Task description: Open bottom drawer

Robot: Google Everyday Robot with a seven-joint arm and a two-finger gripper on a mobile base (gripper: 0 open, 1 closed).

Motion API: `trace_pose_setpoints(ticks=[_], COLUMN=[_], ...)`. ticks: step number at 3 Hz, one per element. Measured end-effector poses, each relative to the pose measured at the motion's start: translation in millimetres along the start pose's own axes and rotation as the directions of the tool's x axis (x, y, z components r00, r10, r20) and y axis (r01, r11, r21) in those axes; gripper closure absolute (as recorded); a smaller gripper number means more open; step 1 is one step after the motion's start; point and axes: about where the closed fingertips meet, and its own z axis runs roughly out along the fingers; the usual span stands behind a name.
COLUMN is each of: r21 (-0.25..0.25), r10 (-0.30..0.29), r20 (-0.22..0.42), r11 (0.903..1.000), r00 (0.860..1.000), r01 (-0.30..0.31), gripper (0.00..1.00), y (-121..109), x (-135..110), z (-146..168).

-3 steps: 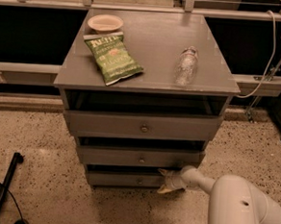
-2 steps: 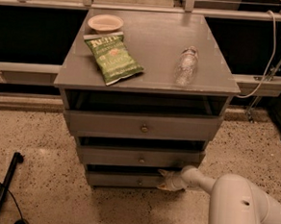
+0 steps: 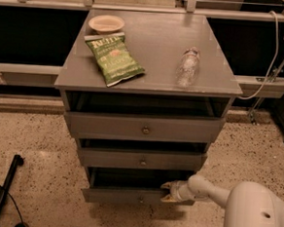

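The bottom drawer is the narrowest grey front with a small round knob, lowest of three in the grey cabinet. It stands pulled well out, with a dark gap above its front. My gripper reaches in from the right on a white arm and sits at the drawer's right end, at the top edge of its front.
The top drawer and middle drawer also stand slightly out. On the cabinet top lie a green chip bag, a small plate and a plastic bottle. A black stand leg lies on the speckled floor at left.
The gripper has stayed at the bottom drawer's right end. The drawer front looks clearly further out than before.
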Motion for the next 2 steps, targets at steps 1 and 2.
trace_pose_setpoints(ticks=[1,2], r21=[0.0,0.0], r10=[0.0,0.0], r20=[0.0,0.0], r11=[1.0,1.0], r00=[1.0,1.0], r01=[0.0,0.0], gripper=[0.19,0.0], y=[0.0,0.0], x=[0.0,0.0], z=[0.0,0.1])
